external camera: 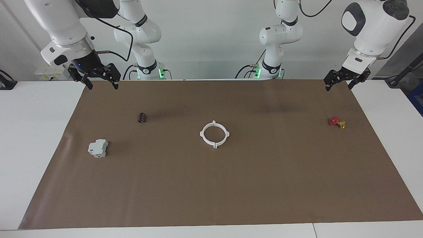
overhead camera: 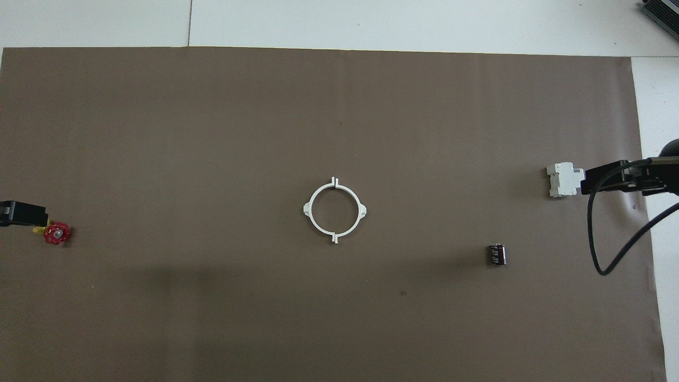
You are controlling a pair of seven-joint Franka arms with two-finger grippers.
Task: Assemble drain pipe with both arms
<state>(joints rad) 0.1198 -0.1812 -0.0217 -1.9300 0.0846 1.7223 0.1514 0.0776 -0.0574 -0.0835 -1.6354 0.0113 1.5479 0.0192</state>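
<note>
Thin white plastic half-rings [external camera: 214, 134] are lying joined as one ring mid-tabletop [external camera: 211, 185]. Left gripper [external camera: 342, 81] and right gripper [external camera: 96, 78] are being held raised, jaws spread, empty. Assembly is judged complete; only standby is being called for.

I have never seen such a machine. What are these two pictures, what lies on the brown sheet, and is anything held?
Two white robot arms stand at a table. One picture faces them; the other looks down from above their end. The left claw and right claw hang open in the air, holding nothing. On the brown sheet lie a white ring of two halves at the middle, a grey block and a dark cylinder toward the right arm's end, and a red valve toward the left arm's end.
</note>
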